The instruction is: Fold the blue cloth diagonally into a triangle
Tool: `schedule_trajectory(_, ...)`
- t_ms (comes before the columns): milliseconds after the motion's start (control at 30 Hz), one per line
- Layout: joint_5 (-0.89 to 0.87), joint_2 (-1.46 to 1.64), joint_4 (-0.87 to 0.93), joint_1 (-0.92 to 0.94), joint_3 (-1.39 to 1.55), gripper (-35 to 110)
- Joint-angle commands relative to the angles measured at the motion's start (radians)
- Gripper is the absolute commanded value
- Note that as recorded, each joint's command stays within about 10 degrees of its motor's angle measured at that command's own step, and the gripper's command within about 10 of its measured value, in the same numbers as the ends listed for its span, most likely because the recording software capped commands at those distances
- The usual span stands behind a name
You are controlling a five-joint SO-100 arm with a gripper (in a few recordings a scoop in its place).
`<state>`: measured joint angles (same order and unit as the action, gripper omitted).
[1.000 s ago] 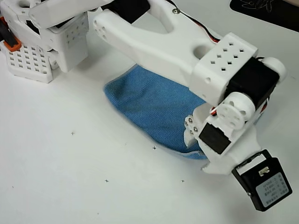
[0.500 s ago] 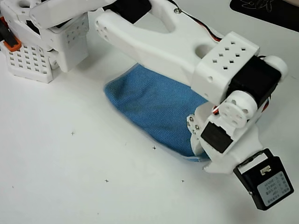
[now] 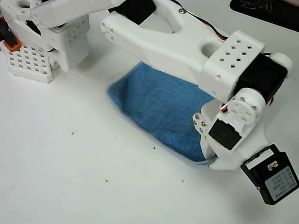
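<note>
Cloth status: the blue cloth (image 3: pixel 159 109) lies on the white table (image 3: pixel 70 177), spreading up and to the left of the claw (image 3: pixel 209 156) in the overhead view, with its lower right end running under the wrist. Its upper edge is hidden beneath the white arm (image 3: pixel 163 42). A thin pale line runs along the lower edge, which could be a hem or a second layer; I cannot confirm whether the fold has been made.

Claw state: shut. The fingers are only partly masked by the wrist housing and the black wrist camera (image 3: pixel 273 175); they are closed and may be pinching the corner.

Step in hand, by my reading: grasping the cloth's lower right corner. Next move calls for lifting that corner, then carrying it toward the opposite one while keeping hold.
</note>
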<state>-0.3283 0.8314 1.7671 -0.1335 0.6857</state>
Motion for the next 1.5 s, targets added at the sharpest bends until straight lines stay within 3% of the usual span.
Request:
schedule_trajectory(0,0.006,0.167,0.021,-0.025,-0.02,0)
schedule_trajectory(467,0.041,0.198,0.043,-0.041,0.166,0)
schedule_trajectory(1467,0.175,0.233,0.051,-0.066,0.132,0)
